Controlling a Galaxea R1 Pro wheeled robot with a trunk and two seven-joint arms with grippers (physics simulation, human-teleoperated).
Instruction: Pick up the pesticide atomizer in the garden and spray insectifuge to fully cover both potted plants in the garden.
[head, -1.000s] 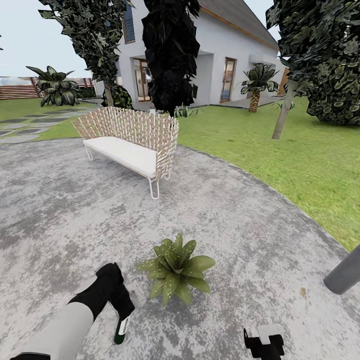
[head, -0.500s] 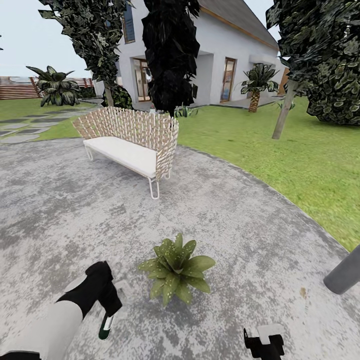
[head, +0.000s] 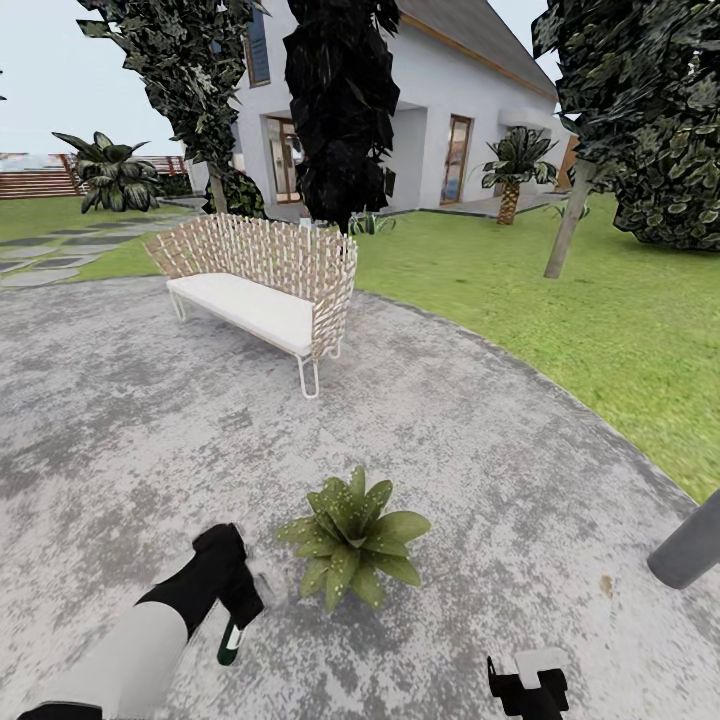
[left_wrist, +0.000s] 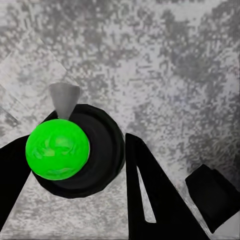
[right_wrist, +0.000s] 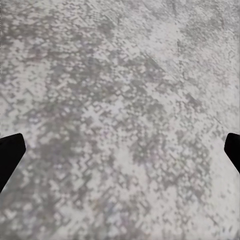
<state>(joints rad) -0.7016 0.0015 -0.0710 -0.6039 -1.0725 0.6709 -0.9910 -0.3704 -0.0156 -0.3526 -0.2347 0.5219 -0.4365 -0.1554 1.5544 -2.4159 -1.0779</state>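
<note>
The left gripper (head: 228, 600) is pinching the atomizer (head: 231, 640), which hangs low over the patio (head: 480, 480) just left of the plant (head: 352, 538). In the left wrist view the bottle (left_wrist: 82, 150) sits clamped between the black fingers (left_wrist: 150, 195), a bright green ball on its end and a grey cone beside it — probably the nozzle.

To do this step well, I judge the nozzle must face the rosette: turn the wrist so the spray head points right, toward the leaves, and lift the bottle a little so the mist falls over the whole crown rather than 1 side. Sweep across near and far leaves before going on — only 1 of the 2 plants is in sight here. Keep the grip firm.

The right gripper (head: 527, 690) idles at the near edge, spread wide, with bare patio between its tips.

No brand, label or writing can be read anywhere.
</note>
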